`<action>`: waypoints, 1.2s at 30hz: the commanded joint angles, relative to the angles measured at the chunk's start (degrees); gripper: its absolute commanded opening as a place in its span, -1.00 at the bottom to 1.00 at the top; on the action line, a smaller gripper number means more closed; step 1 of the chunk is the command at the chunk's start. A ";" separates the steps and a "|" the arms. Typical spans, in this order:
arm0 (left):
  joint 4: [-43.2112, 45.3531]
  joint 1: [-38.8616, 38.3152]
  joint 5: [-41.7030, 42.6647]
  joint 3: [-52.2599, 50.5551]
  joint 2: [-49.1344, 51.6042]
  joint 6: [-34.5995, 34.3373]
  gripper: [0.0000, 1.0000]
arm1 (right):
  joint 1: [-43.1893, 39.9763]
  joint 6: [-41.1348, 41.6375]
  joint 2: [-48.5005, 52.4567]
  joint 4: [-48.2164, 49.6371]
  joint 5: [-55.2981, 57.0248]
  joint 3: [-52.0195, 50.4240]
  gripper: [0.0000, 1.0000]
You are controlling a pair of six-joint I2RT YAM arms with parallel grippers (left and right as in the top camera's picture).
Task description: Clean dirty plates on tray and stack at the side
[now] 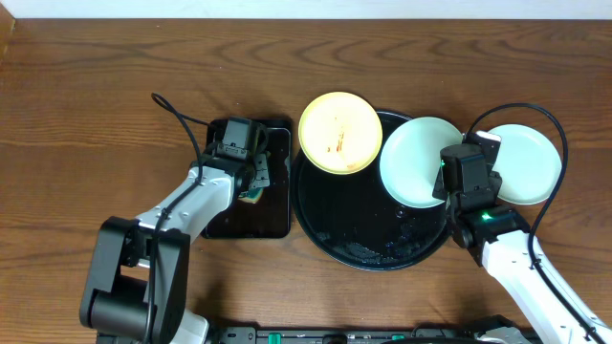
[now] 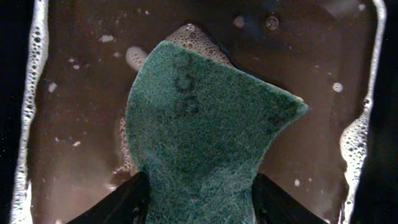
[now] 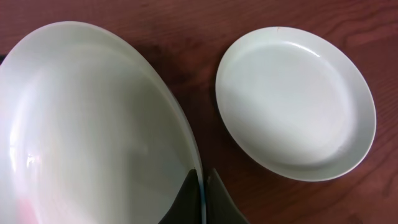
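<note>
Left fingers [image 2: 118,202] clamped on sponge [image 2: 199,124]; right fingers [image 3: 221,202] pinched shut on mint plate [image 3: 93,124] rim.
Overhead: yellow plate [image 1: 340,132], orange-smeared, sits on round tray [image 1: 325,225] upper-left rim; mint plate overlaps its right edge; second mint plate [image 1: 521,162] on bench [image 1: 96,96] just right. Left wrist: sponge bent over sudsy small tray [image 2: 74,93]. Right wrist: both mint plates look clean.

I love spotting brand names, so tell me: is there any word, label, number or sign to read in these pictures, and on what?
Green sponge: faint dark printed marks near its top, too blurred to read.
Yellow plate, mint plate at the tray, mint plate on the table, round black tray, soapy rectangular tray: no writing visible.
</note>
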 commanded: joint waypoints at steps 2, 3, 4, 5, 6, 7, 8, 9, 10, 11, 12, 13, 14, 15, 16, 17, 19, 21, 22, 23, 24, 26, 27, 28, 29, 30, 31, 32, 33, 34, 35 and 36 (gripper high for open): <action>-0.20 0.00 0.17 -0.79 2.45 -0.07 -0.09 | -0.17 0.96 -0.66 0.09 0.42 0.90 -0.98; -0.20 0.00 0.17 -0.79 2.49 -0.09 -0.16 | -0.17 0.96 -0.66 0.07 0.42 0.90 -0.98; -0.20 0.00 0.15 -0.79 2.49 -0.07 -0.25 | -0.17 0.96 -0.66 0.04 0.39 0.90 -0.98; -0.15 0.00 0.17 -0.79 2.49 -0.09 -0.32 | -0.17 0.96 -0.66 0.02 0.42 0.90 -0.98; -0.15 0.00 0.17 -0.79 2.49 -0.07 -0.40 | -0.17 0.96 -0.66 0.02 0.39 0.90 -0.98; -0.17 0.00 0.17 -0.79 2.49 -0.09 -0.45 | -0.17 0.96 -0.66 0.04 0.42 0.90 -0.98; -0.20 0.00 0.17 -0.79 2.49 -0.07 -0.52 | -0.17 0.96 -0.66 0.04 0.42 0.90 -0.98; -0.20 0.00 0.15 -0.79 2.49 -0.09 -0.55 | -0.17 0.96 -0.70 0.04 0.42 0.90 -0.98; -0.20 0.00 0.15 -0.79 2.49 -0.07 -0.56 | -0.17 0.96 -0.81 0.04 0.42 0.90 -0.98; -0.20 0.00 0.15 -0.79 2.49 -0.07 -0.56 | -0.17 0.96 -0.81 0.07 0.42 0.90 -0.98; -0.20 0.00 0.15 -0.79 2.47 -0.07 -0.56 | -0.17 0.94 -0.87 0.04 0.42 0.90 -0.98; -0.20 0.00 0.15 -0.79 2.47 -0.07 -0.55 | -0.17 0.94 -0.92 0.02 0.42 0.90 -0.98; -0.20 0.00 0.13 -0.76 2.40 -0.02 -0.43 | -0.17 0.94 -0.92 0.02 0.42 0.90 -0.98; -0.20 0.00 0.15 -0.76 2.29 0.20 -0.29 | -0.17 0.94 -0.92 0.00 0.42 0.90 -0.98; -0.20 0.00 0.15 -0.76 2.16 0.17 -0.25 | -0.17 0.94 -0.92 0.00 0.42 0.90 -0.98; -0.22 0.00 0.15 -0.76 1.92 0.17 -0.25 | -0.17 0.94 -0.92 0.00 0.42 0.90 -0.98; -0.26 0.00 0.15 -0.76 1.07 0.17 -0.24 | -0.17 0.94 -0.92 0.00 0.42 0.90 -0.98; -0.24 0.00 0.15 -0.76 -0.13 0.17 -0.20 | -0.17 0.94 -0.92 0.02 0.44 0.90 -0.98; -0.24 0.00 0.15 -0.76 -0.90 0.17 -0.14 | -0.17 0.94 -0.92 0.02 0.44 0.90 -0.98; -0.22 0.00 0.13 -0.76 -1.62 0.20 -0.12 | -0.17 0.94 -0.92 0.00 0.42 0.90 -0.98; -0.22 0.00 0.11 -0.76 -2.45 0.20 -0.10 | -0.17 0.94 -0.92 0.00 0.42 0.90 -0.98; -0.24 0.00 -0.31 -0.76 -3.56 0.17 -0.09 | -0.17 0.94 -0.92 0.02 0.42 0.90 -0.98; -0.24 0.00 -0.31 -0.76 -3.76 0.17 -0.08 | -0.17 0.94 -0.92 0.02 0.44 0.90 -0.98; -0.22 0.00 -0.28 -0.76 -3.78 0.15 -0.08 | -0.17 0.96 -0.92 0.02 0.42 0.90 -0.98; -0.24 0.00 -0.31 -0.76 -3.76 0.17 -0.07 | -0.17 0.96 -0.92 0.02 0.42 0.90 -0.98; -0.28 0.00 -0.46 -0.79 -3.67 0.17 -0.07 | -0.17 0.96 -0.92 0.02 0.42 0.90 -0.98; -0.44 0.00 -0.98 -0.79 -3.65 0.13 -0.07 | -0.17 0.96 -0.92 0.00 0.42 0.90 -0.98; -0.50 0.00 -1.55 -0.79 -3.65 0.13 -0.07 | -0.17 0.96 -0.92 0.02 0.42 0.90 -0.98; -0.55 0.00 -2.08 -0.79 -3.65 0.13 -0.07 | -0.17 0.94 -0.92 0.00 0.42 0.90 -0.98; -0.55 0.00 -2.29 -0.79 -3.63 0.15 -0.07 | -0.17 0.96 -0.92 0.00 0.42 0.90 -0.98; -0.59 0.00 -2.29 -0.79 -3.63 0.13 -0.07 | -0.17 0.96 -0.92 0.00 0.42 0.90 -0.98; -0.63 0.00 -2.27 -0.79 -3.63 0.13 -0.07 | -0.17 0.94 -0.92 0.02 0.42 0.90 -0.98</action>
